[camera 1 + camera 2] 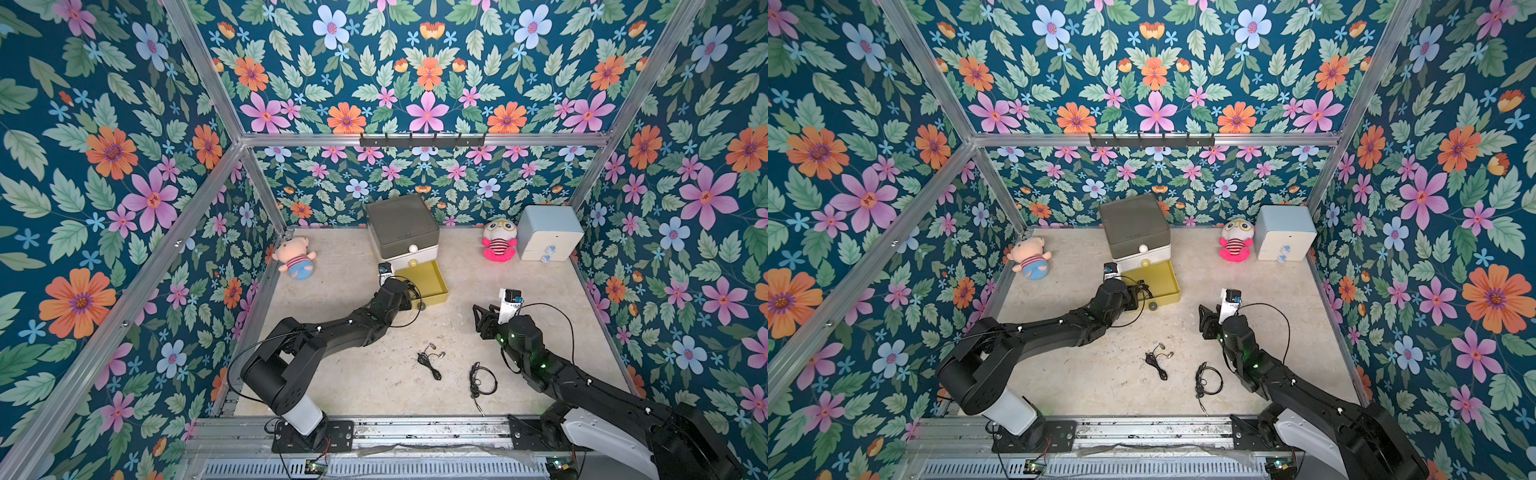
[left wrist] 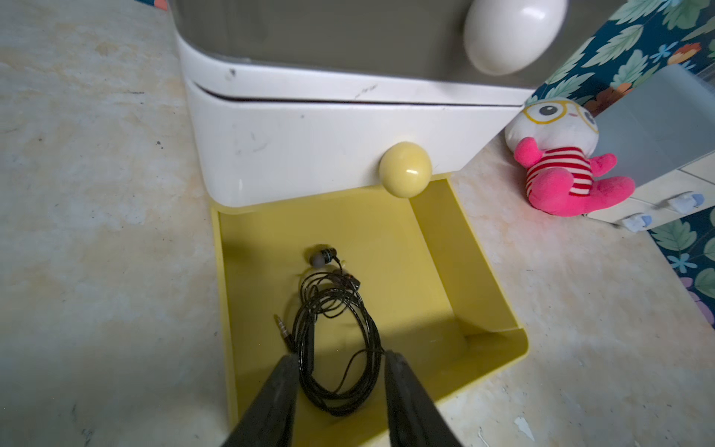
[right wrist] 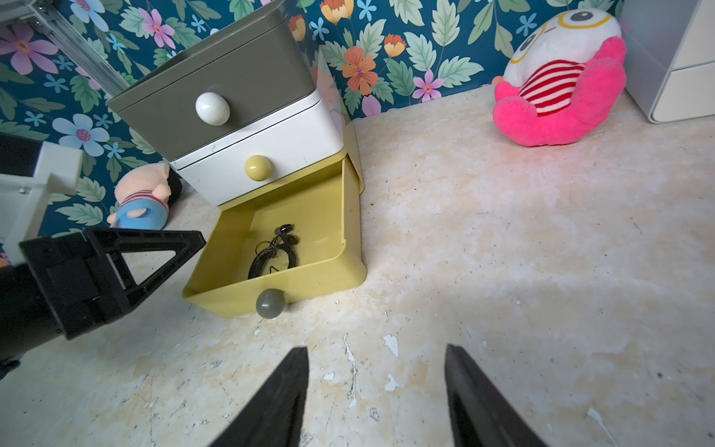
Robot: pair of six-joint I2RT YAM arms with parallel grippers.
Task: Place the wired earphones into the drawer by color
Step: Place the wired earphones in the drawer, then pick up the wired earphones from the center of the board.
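Note:
A black coil of wired earphones [image 2: 336, 329] lies inside the open yellow drawer [image 2: 464, 271], also visible in the right wrist view [image 3: 274, 251]. My left gripper [image 2: 340, 358] hangs open just above it, one finger on each side of the coil, over the drawer's front left corner [image 1: 432, 282]. Two more black earphone bundles rest on the table in both top views: one [image 1: 430, 361] at the centre front, another [image 1: 482, 380] to its right. My right gripper [image 3: 377, 352] stands open and empty over bare table, right of the drawer [image 1: 484, 318].
The yellow drawer is the lowest of a stack under a shut white drawer [image 3: 271, 154] and a shut grey one [image 1: 401, 226]. Its grey knob [image 1: 422, 307] juts forward. A pig plush [image 1: 295, 259], a pink plush [image 1: 498, 243] and a pale blue cabinet [image 1: 548, 237] line the back.

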